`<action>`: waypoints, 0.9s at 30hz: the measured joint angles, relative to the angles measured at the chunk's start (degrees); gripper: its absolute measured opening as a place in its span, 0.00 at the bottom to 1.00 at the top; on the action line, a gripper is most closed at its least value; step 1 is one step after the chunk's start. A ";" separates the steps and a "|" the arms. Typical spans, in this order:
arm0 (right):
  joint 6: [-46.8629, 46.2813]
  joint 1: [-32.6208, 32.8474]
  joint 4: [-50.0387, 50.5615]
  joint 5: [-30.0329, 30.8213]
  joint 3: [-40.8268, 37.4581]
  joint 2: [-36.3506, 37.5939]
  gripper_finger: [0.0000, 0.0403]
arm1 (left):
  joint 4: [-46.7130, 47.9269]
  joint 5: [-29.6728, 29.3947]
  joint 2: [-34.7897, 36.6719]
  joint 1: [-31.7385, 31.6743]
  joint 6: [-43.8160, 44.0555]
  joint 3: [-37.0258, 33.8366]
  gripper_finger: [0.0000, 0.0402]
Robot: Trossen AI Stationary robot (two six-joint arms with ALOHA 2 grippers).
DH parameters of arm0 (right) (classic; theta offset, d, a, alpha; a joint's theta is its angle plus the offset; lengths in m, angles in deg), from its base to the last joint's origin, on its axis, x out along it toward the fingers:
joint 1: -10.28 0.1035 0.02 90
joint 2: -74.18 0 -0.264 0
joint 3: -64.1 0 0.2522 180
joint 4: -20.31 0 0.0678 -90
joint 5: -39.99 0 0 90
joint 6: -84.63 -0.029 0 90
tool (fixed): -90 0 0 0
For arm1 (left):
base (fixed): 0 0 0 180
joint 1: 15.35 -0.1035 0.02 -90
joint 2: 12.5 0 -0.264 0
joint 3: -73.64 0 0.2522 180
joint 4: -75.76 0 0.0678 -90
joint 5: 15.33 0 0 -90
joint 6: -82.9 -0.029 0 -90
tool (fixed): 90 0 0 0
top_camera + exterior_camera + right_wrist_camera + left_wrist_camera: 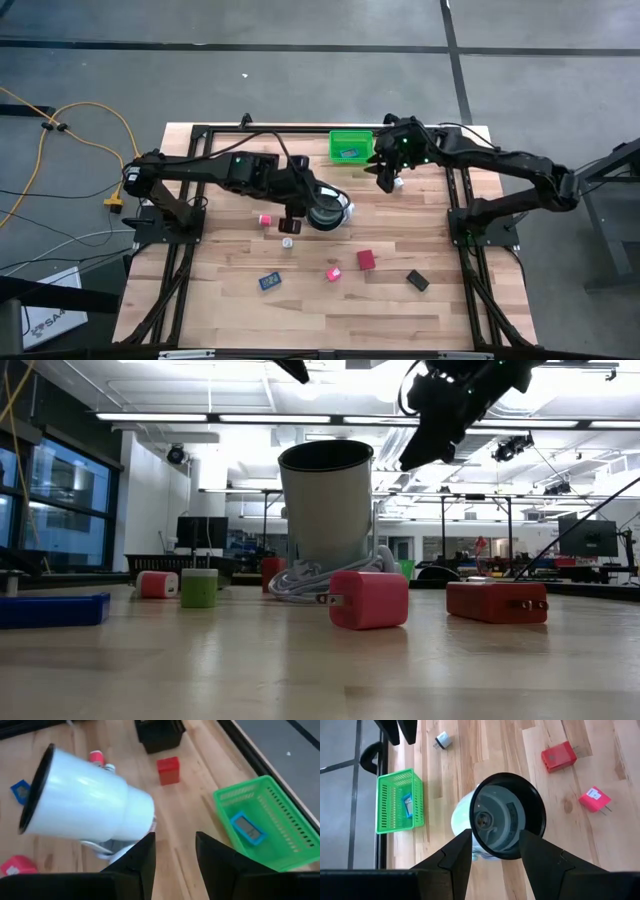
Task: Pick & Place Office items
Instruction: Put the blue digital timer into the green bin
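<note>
High view shows the left gripper (318,212), open and empty, directly over the white cup (328,211), nearest the silvery plug (288,242), while the right gripper (385,178) hangs open beside the bin (351,134).

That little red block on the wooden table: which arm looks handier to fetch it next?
Probably the left: its gripper hovers open mid-table by the white cup, nearer the small red block. The right gripper, also open, hangs beside the green basket.
</note>
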 joint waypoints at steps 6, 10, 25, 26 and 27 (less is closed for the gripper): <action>1.50 2.35 2.30 0.00 0.00 -0.02 0.31 | 2.29 -0.01 0.17 0.93 2.01 0.00 0.39; 1.54 3.05 5.91 1.36 0.00 -0.02 0.31 | 4.88 0.00 0.18 0.96 6.48 0.00 0.39; 1.40 3.86 14.44 7.37 0.00 -0.02 0.31 | 13.84 -7.25 0.18 12.64 23.86 -0.10 0.39; 1.46 3.86 14.71 7.37 0.00 -0.02 0.31 | 13.70 -7.85 0.18 13.89 24.92 -0.27 0.39; 1.46 3.86 15.04 7.32 0.00 -0.02 0.31 | 13.65 -8.49 0.20 15.06 25.91 -0.62 0.39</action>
